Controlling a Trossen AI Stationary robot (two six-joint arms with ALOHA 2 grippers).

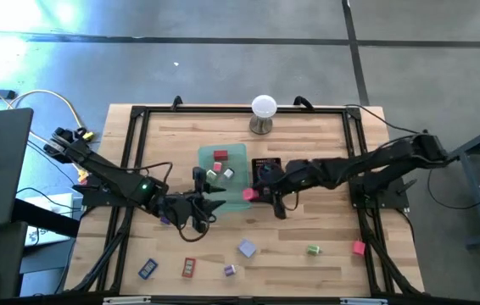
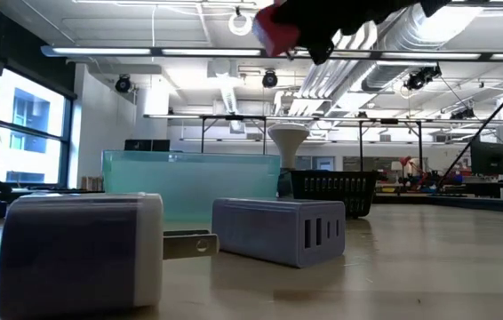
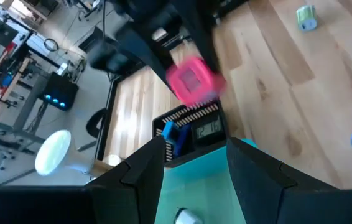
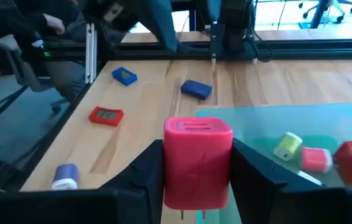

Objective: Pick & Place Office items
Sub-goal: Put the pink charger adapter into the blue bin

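While the right gripper point(image 4: 198, 186) clamps a red plug-in charger block point(image 4: 198, 163) between its two dark fingers, the block hangs in the air over the near-right corner of the translucent green tray point(image 1: 238, 152), its long axis upright and its two metal prongs pointing down at the tray's edge. The block is smooth, boxy plastic with rounded corners and a ribbed top face. Inside the tray lie a dark red block point(image 1: 220, 156), a pink block point(image 4: 316, 159) and a small yellow-and-white roll point(image 4: 288, 145). Just right of the tray sits a black mesh tray point(image 1: 266, 166) holding a blue item point(image 3: 168, 134), with the right arm reaching across above it. Behind the tray stands a white flared cone on a metal stand point(image 1: 263, 114). The left gripper point(image 1: 210, 203) waits over the near part of the tray, its fingers a narrow way apart with nothing between them. Well in front of the tray, on the pale wood table point(image 1: 333, 144), are scattered a lavender USB charger point(image 1: 247, 248), a flat red piece point(image 1: 189, 268), a flat blue piece point(image 1: 147, 269), a small purple piece point(image 1: 230, 270), a green roll point(image 1: 313, 250) and a pink block point(image 1: 358, 247).
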